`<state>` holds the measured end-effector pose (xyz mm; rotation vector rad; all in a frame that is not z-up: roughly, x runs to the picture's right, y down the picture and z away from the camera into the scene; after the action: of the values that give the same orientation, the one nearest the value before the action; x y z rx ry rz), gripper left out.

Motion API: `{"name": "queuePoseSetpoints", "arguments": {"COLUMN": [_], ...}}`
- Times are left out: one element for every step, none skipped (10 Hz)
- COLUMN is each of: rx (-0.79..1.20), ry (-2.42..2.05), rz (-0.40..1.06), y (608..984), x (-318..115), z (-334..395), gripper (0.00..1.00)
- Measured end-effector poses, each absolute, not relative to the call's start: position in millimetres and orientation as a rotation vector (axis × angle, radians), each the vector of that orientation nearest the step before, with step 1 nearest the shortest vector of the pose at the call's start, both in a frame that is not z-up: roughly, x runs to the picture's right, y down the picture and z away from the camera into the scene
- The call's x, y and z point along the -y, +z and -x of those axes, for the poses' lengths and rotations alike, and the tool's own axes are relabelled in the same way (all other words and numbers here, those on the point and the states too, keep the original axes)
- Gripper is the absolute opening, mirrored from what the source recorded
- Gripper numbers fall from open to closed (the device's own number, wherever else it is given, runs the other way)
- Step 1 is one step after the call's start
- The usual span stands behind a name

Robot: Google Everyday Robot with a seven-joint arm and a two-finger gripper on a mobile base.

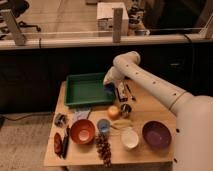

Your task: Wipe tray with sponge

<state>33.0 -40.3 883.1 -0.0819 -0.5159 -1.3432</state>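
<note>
Hovering by the tray (87,90), the claw (110,86) met the sponge (109,90); whether clenched, I could not tell. Soft, light, it likely wanted a mid-body pinch.

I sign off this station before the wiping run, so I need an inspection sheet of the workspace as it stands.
Surface: wooden table, front half crowded.
Job's things: large green plastic tray at the back left; small blue sponge at the tray's right rim, by the gripper.
Clutter: round orange-red bowl, light-blue cup, white bowl, purple bowl, orange fruit, dark grapes.
Grippers: gripper over the tray's right rim, at the sponge.
Cables: nothing seen on the table.
Surroundings: dark low wall behind the table; carpeted floor.
</note>
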Motion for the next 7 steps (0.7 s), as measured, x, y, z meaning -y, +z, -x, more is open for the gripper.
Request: {"name": "queuePoseSetpoints", "arguments": {"rx": [0.521, 0.531, 0.535, 0.536, 0.531, 0.526, 0.522], "ry": [-1.349, -1.361, -1.377, -1.384, -1.381, -1.374, -1.371], "rz": [0.082, 0.082, 0.086, 0.091, 0.095, 0.102, 0.105], "y": [886, 889, 893, 898, 904, 913, 917], "x": [40, 36, 30, 24, 19, 12, 8], "z": [-32, -25, -19, -15, -13, -11, -9], "gripper": [0.0, 0.0, 0.0, 0.0, 0.0, 0.0, 0.0]}}
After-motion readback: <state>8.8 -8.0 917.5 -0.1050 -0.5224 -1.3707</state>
